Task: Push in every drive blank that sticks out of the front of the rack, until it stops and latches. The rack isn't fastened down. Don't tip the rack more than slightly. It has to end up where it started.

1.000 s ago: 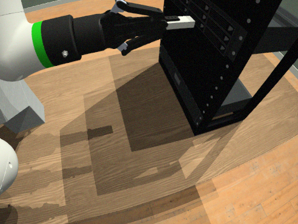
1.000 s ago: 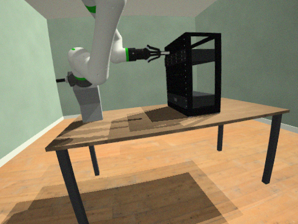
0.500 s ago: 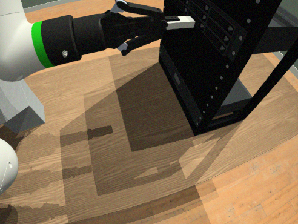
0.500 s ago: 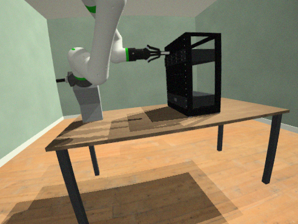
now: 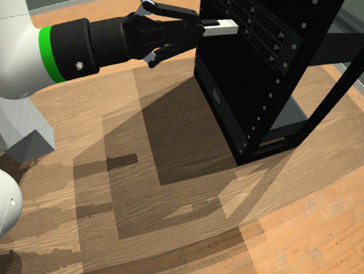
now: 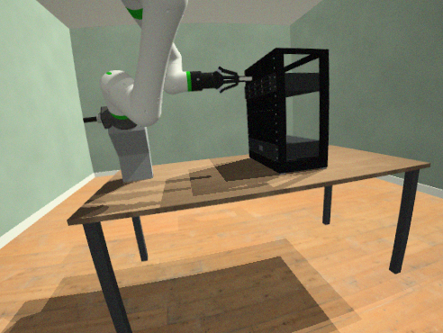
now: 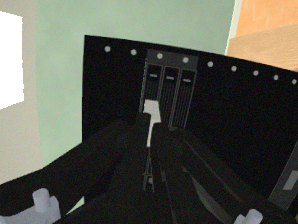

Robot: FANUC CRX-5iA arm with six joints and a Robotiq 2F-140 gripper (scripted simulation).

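Observation:
The black rack (image 5: pixel 259 74) stands upright on the wooden table, also in the exterior view (image 6: pixel 288 110). One light grey drive blank (image 5: pixel 220 27) is out of the rack, in front of its bays. My gripper (image 5: pixel 201 27) is shut on the outer end of that blank, in line with it. The wrist view shows the blank (image 7: pixel 152 111) just beyond my closed fingertips (image 7: pixel 150 141), in front of the left of three bays. The other blanks (image 5: pixel 275 41) in the upper rows look flush with the front.
The robot base (image 6: pixel 131 153) stands at the table's back left. The rack sits near the table's far right side, with the table edge (image 6: pixel 378 173) close behind it. A dark unit (image 5: pixel 222 111) fills the rack's bottom slot.

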